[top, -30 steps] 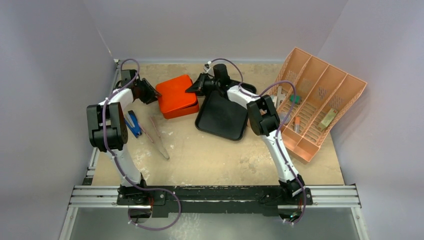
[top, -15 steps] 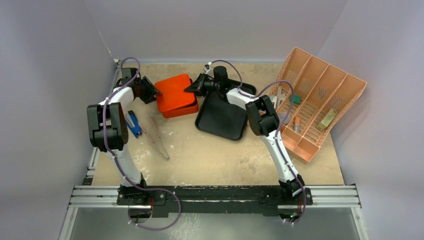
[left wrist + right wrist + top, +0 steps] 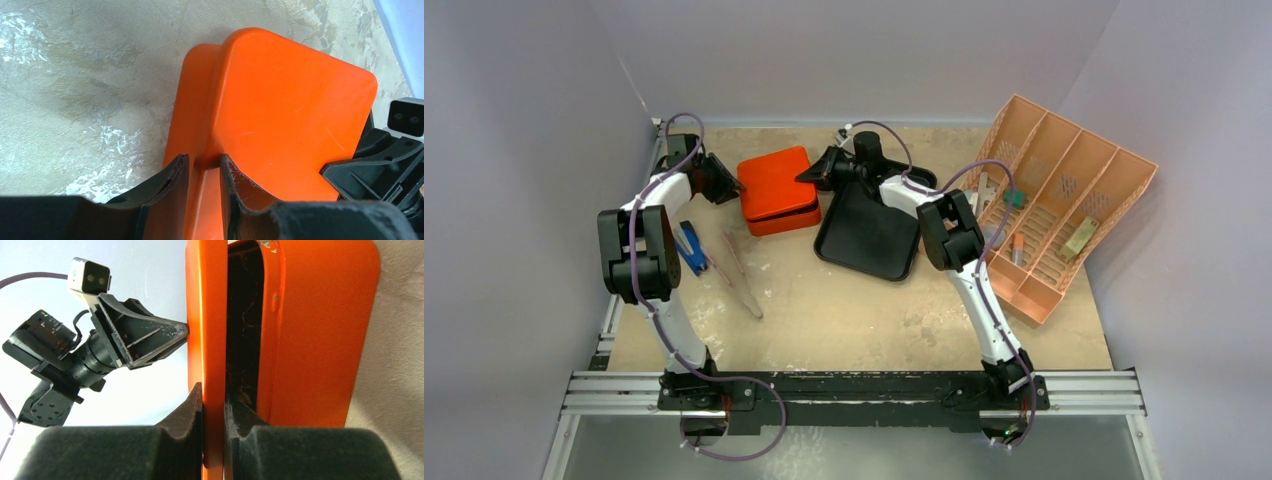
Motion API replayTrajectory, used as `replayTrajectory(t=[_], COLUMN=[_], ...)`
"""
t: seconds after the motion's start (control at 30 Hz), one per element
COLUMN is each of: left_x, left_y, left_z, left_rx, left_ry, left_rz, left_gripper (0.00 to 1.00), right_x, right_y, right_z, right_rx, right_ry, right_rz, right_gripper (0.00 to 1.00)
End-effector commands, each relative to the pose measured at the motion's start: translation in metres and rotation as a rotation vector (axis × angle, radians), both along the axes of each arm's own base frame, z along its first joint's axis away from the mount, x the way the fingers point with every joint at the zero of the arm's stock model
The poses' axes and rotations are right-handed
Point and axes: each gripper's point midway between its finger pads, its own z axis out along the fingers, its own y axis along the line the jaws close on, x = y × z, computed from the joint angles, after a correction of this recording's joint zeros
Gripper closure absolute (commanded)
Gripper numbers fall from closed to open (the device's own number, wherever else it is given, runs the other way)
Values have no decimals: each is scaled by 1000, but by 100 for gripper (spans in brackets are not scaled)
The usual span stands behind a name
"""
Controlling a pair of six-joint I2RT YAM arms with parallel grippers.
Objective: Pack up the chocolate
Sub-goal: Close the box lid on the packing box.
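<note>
Surface: tan, scuffed table [image 3: 844,320] with pale worn patches. A metal rail [image 3: 854,392] runs along the near edge.
Room: plain grey-lilac walls [image 3: 874,60] on three sides.
Far centre: orange box [image 3: 776,190] lies flat, with a black tray [image 3: 869,235] just to its right.
Right side: peach compartment rack [image 3: 1074,190] sits tilted, with small items in its slots.
Left side: blue object [image 3: 690,248] and thin tongs [image 3: 742,275] lie near the left arm.
Left arm: elbow is high and the forearm reaches in. Left gripper [image 3: 202,162] has its fingers [image 3: 175,182] parted at the box's left rim.
Right arm: it reaches across the tray. Right gripper [image 3: 212,390] has its fingers [image 3: 192,407] pinching the box lid [image 3: 206,315] at its right edge.
Lid: it stands parted from the base, with a dark gap [image 3: 242,315] between them.
Chocolate: cannot tell. The gap shows only dim wavy outlines.
</note>
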Motion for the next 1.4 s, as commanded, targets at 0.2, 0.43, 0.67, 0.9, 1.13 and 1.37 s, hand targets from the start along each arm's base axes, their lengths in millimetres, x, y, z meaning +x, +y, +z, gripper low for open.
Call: replayTrajectory(t=[0.2,0.43,0.67,0.9,1.13,1.37], left_x=[2,-2,-3,-4,-3,-2], left_y=[2,5,3,3,-1,-4], left_z=[-1,-3,-6,-6,-6,0], left_rx=[37,56,49,55,35,15], left_ry=[-17,-1,4,8,2,-12], left_rz=[-26,-34,-43,-46,-57,-68], left_gripper=[76,80,82,83,82,82], right_x=[9,8,11,16,19,21], right_y=[-3,-5,-9,-22,-45,-62], right_z=[34,36,45,50,51,51], right_rx=[27,6,-25,-82,-165,-243], right_ry=[-82,-90,-122,-140,-150,-164], right_rz=[-6,-7,-25,-69,-130,-170], right_gripper=[100,93,79,67,60,41])
